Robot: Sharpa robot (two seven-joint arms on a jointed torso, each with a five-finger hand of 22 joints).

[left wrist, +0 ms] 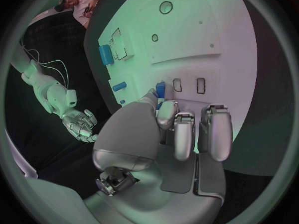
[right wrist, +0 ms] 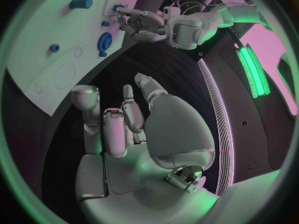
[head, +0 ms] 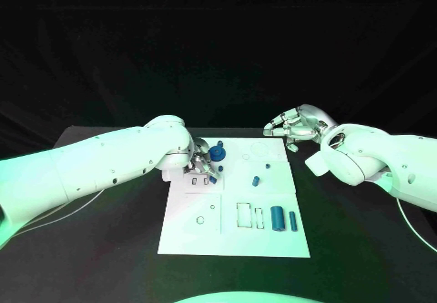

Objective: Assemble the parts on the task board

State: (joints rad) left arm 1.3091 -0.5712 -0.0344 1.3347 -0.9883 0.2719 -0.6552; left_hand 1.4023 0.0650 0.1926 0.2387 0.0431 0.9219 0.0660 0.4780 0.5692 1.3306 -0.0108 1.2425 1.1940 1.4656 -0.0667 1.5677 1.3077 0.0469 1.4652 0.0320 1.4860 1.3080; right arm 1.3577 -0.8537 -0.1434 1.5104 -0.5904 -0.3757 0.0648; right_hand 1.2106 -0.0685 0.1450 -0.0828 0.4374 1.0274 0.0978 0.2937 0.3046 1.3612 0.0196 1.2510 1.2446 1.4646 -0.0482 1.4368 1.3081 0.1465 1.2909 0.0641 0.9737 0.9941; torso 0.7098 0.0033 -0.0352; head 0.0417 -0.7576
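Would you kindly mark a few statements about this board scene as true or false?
1. The left hand pinches a small blue piece over the white board. True.
2. The right hand holds a blue piece. False: it holds nothing, off the board over the black table.
3. Two blue cylinders lie side by side on the board. True.
4. The blue gear lies on the table. False: it is on the board.

The left robot hand (head: 202, 165) crowds the task board's (head: 187, 237) far-left corner, hemmed by a blue gear (head: 218, 153) just beside it. Two upright blue cylinders (head: 278, 218) stand at the board's near right (well apart from both hands). The right robot hand (head: 292, 126) hovers over bare counter (head: 355, 252) beyond the far-right corner.
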